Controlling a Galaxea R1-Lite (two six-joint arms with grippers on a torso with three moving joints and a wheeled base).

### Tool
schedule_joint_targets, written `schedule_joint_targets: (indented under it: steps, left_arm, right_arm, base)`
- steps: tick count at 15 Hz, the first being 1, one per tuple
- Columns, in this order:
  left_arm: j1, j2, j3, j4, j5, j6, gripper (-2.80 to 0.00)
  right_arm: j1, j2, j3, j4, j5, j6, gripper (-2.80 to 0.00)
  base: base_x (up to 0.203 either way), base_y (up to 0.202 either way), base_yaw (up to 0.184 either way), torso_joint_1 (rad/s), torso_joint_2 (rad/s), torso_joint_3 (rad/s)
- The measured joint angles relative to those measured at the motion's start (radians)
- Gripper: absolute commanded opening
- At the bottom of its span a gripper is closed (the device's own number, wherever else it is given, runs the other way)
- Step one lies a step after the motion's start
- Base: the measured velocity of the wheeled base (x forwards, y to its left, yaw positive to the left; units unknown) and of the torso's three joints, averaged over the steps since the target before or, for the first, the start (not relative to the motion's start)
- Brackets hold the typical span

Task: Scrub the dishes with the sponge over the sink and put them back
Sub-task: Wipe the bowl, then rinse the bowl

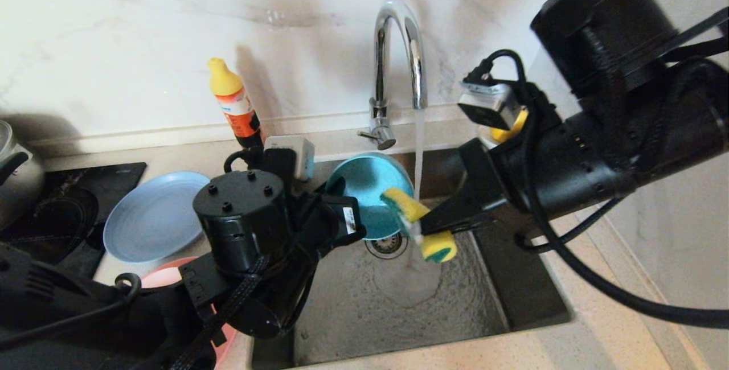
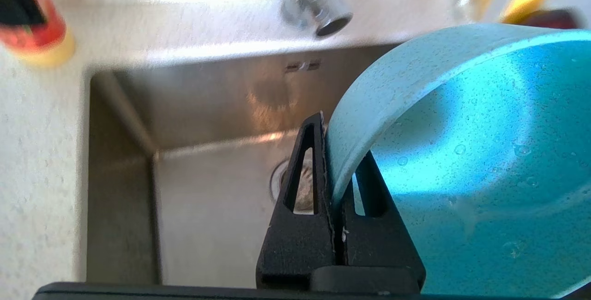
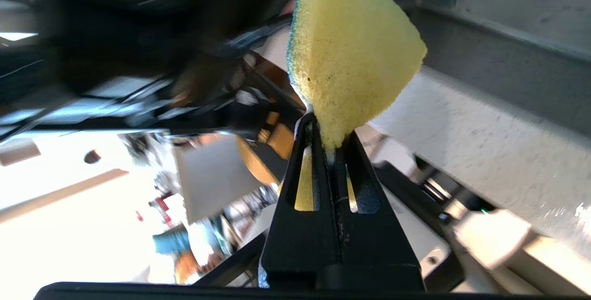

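Head view: the round teal bowl (image 1: 364, 196) is held tilted over the steel sink (image 1: 535, 296), the spongy yellow sponge (image 1: 424, 227) beside it under running water. Left wrist: the bowl's speckled rim is pinched by the left gripper (image 2: 333, 171). Right wrist: the porous sponge is squeezed by the right gripper (image 3: 330, 138).

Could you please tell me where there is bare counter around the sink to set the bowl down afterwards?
Bare counter shows right of the sink and along its front edge. The left is crowded: the blue plate and pink plate lie there by the left arm, which grips the bowl. Over the sink, the right claw holds the sponge.
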Motion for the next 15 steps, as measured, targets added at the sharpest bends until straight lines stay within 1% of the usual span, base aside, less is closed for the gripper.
schedule_joint_targets:
  steps: [2,3,5,6,8,10,12,14,15]
  left_arm:
    - [0.011,0.010,-0.041,0.093,-0.001,-0.042,-2.80]
    - [0.019,0.011,-0.066,0.149,-0.004,-0.058,-2.80]
    - [0.037,0.011,-0.135,0.305,-0.017,-0.092,-2.80]
    - [0.043,0.010,-0.176,0.394,-0.035,-0.117,-2.80]
    - [0.054,0.008,-0.283,0.613,-0.105,-0.190,-2.80]
    - [0.070,0.011,-0.427,0.849,-0.189,-0.283,-2.80]
    - [0.099,0.041,-0.591,1.079,-0.288,-0.384,-2.80]
    - [0.128,0.102,-0.710,1.221,-0.347,-0.450,-2.80]
    - [0.140,0.137,-0.759,1.253,-0.359,-0.469,-2.80]
  right_arm:
    - [-0.027,-0.093,0.015,0.020,-0.003,0.026,-2.80]
    - [-0.056,-0.135,0.019,0.043,-0.002,0.029,-2.80]
    - [-0.121,-0.206,0.011,0.107,-0.007,0.031,-2.80]
    - [-0.144,-0.234,0.011,0.130,-0.011,0.029,-2.80]
    - [-0.195,-0.292,0.031,0.162,-0.013,0.016,-2.80]
    - [-0.263,-0.353,0.048,0.202,-0.013,-0.010,-2.80]
    - [-0.325,-0.407,0.057,0.255,-0.014,-0.019,-2.80]
    - [-0.365,-0.444,0.080,0.258,-0.011,-0.012,-2.80]
    - [-0.380,-0.461,0.098,0.255,-0.009,-0.010,-2.80]
  base:
    - [0.000,0.000,0.000,0.000,0.00,0.000]
    - [0.000,0.000,0.000,0.000,0.00,0.000]
    - [0.000,0.000,0.000,0.000,0.00,0.000]
    - [0.000,0.000,0.000,0.000,0.00,0.000]
    - [0.000,0.000,0.000,0.000,0.00,0.000]
    - [0.000,0.000,0.000,0.000,0.00,0.000]
    - [0.000,0.000,0.000,0.000,0.00,0.000]
    - [0.000,0.000,0.000,0.000,0.00,0.000]
    - [0.000,0.000,0.000,0.000,0.00,0.000]
